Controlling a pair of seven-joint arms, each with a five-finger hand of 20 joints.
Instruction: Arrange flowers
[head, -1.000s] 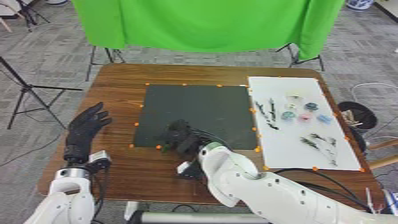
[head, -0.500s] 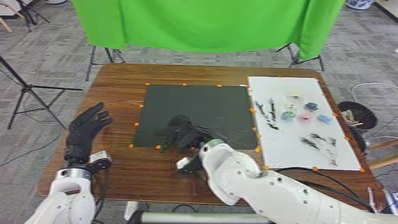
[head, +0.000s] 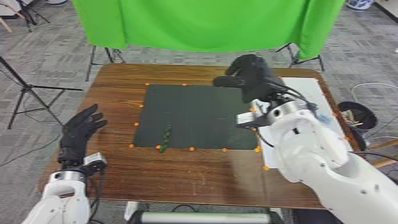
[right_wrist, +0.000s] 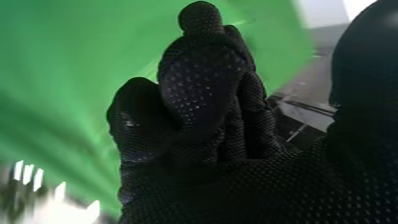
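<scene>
Over the far right corner of the dark mat (head: 182, 112), my right hand (head: 253, 76) is raised, open and empty. In the right wrist view, the same right hand (right_wrist: 204, 105) has relaxed fingers and a thumb standing apart from them. One thin green stem (head: 166, 137) lies on the mat near its front left edge. My left hand (head: 80, 129) is open above the table's left side. The white sheet (head: 305, 90) is partly covered by my right arm, which hides most of the flowers and stems; a pale blue flower (head: 324, 119) shows beside the arm.
The brown table (head: 178, 175) extends around the mat, with small orange markers (head: 192, 149) along the mat's edges. A green cloth (head: 204, 25) hangs beyond the far edge. A dark bin (head: 358, 115) stands off the right side.
My right hand has left the mat's front area and moved up, away and to the right, uncovering the green stem. The left hand has shifted slightly.
</scene>
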